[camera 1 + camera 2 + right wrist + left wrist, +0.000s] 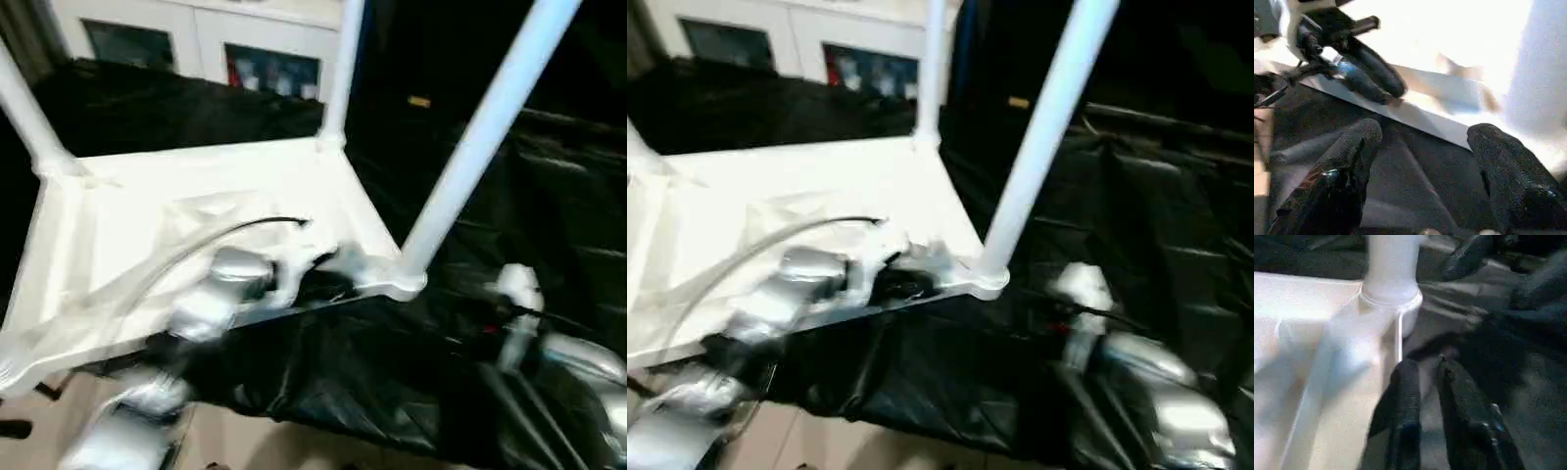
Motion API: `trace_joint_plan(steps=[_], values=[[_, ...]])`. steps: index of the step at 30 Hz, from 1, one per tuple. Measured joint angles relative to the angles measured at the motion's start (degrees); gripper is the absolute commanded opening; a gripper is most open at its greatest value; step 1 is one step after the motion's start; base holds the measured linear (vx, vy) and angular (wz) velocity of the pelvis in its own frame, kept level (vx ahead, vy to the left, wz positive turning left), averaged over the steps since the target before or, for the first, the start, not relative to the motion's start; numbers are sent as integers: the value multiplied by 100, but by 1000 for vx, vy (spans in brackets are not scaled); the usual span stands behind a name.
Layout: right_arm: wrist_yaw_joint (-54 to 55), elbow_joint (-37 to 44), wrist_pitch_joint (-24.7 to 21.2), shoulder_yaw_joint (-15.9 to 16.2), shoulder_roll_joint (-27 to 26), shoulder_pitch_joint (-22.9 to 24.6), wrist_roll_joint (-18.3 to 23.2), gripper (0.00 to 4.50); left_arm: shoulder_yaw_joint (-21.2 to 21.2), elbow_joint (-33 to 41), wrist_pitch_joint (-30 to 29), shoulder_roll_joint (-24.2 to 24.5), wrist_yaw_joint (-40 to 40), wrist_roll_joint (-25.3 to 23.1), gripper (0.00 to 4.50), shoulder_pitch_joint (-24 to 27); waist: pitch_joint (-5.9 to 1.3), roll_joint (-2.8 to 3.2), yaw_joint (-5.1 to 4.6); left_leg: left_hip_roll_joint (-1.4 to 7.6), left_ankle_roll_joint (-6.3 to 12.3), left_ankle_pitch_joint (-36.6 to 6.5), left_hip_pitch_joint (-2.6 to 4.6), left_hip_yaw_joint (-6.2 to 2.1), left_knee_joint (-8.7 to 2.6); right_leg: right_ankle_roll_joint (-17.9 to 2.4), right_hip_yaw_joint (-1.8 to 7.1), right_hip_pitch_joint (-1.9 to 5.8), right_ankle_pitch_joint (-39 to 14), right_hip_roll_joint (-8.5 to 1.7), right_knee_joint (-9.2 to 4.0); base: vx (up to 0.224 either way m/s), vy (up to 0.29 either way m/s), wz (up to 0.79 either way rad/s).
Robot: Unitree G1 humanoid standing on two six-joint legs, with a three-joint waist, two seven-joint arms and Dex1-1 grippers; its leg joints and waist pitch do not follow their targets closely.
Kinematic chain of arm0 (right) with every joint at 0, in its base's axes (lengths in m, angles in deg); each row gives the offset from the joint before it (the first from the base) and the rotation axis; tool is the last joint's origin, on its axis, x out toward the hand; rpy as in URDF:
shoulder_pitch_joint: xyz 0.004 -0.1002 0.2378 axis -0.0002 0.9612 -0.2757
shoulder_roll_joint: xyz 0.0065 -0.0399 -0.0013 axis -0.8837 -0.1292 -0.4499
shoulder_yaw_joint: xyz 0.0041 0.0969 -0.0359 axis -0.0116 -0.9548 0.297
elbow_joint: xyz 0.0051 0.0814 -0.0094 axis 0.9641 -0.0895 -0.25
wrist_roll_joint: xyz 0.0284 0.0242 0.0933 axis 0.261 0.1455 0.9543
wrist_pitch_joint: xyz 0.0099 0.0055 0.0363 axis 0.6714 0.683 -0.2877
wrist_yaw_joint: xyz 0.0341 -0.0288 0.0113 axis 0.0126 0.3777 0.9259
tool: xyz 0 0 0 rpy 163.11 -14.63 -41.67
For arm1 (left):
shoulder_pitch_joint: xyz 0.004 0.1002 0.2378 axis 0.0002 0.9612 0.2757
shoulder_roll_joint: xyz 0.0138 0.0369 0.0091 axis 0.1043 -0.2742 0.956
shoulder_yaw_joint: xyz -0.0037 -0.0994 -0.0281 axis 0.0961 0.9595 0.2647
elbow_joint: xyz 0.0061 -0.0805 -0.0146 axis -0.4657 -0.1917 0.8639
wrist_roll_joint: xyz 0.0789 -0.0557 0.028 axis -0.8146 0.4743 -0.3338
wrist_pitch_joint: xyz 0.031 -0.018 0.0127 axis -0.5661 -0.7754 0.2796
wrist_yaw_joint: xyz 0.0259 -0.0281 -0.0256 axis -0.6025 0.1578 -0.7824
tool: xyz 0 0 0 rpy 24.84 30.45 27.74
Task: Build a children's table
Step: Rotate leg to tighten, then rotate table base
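The children's table lies upside down on black cloth, its white tabletop (147, 225) with the ribbed underside up. Three white legs stand in corner sockets: far left (24, 108), back right (341, 69) and near right (480, 137). My left gripper (1427, 364) is at the tabletop's near rim, just beside the near right socket (1391, 298). Its black fingers (1405, 401) stand a narrow gap apart with nothing seen between them. My right gripper (1425, 132) hovers over the cloth facing that rim, fingers wide apart and empty. The right forearm (583, 362) is at the lower right.
Black cloth (392, 392) covers the work surface and hangs over its near edge. A white cabinet with glass doors (196, 39) stands behind. Light floor (255, 441) shows at the bottom left. A thin cable (225, 235) arcs over the tabletop from my left arm.
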Motion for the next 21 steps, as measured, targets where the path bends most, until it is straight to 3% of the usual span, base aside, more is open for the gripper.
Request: trace_joint_plan(steps=[4, 8, 9, 10, 12, 14, 16, 21], values=[[149, -148, -14, 345, -500, -339, -80, 333, 224, 1285, -966, 808, 253, 286, 142, 605, 11, -33, 78, 4, -8, 7, 7, 11, 14, -18, -6, 3, -11, -1, 27, 0, 0, 0], [442, -460, 70, 601, -956, -573, -286, 333, 417, 2093, -1520, 1254, 248, 339, 171, 1203, 47, -170, 153, 9, -72, 30, 16, 6, 19, -15, -7, 12, -13, -1, 48, 0, 0, 0], [559, -578, 138, 625, -1067, -632, -351, 333, 482, 2216, -1617, 1311, 231, 336, 180, 1330, 46, -184, 156, 12, -92, 34, 17, 11, 20, -15, -4, 15, -12, -1, 54, 0, 0, 0], [967, -1006, 336, 638, -1444, -910, -519, 333, 671, 2600, -1847, 1489, 72, 327, 184, 1680, 47, -237, 121, 13, -109, 40, 37, 21, 15, -15, 12, 20, -11, -2, 71, 0, 0, 0], [1659, -1624, 674, 540, -1923, -1308, -746, 333, 789, 2925, -2084, 1588, -147, 305, 195, 1986, 62, -298, 87, 12, -135, 52, 47, 13, 18, -12, 10, 15, -12, -4, 99, 0, 0, 0], [2355, -2246, 1075, 485, -2291, -1704, -947, 333, 878, 3183, -2222, 1555, -432, 263, 215, 2223, 70, -356, 135, 19, -146, 57, 52, 9, 5, -10, 5, 17, -13, 4, 108, 0, 0, 0], [3090, -2831, 1462, 374, -2498, -2085, -1130, 333, 902, 3328, -2293, 1485, -742, 157, 225, 2388, 61, -381, 191, 24, -156, 63, 48, 8, 4, -7, 7, 24, -13, 7, 118, 0, 0, 0], [4202, -3738, 1874, -75, -2586, -2625, -1186, 333, 970, 3339, -2191, 1349, -1214, -57, 267, 2600, 52, -401, 297, 24, -176, 78, 46, 5, 11, 10, 13, 28, -10, 13, 128, 0, 0, 0]])
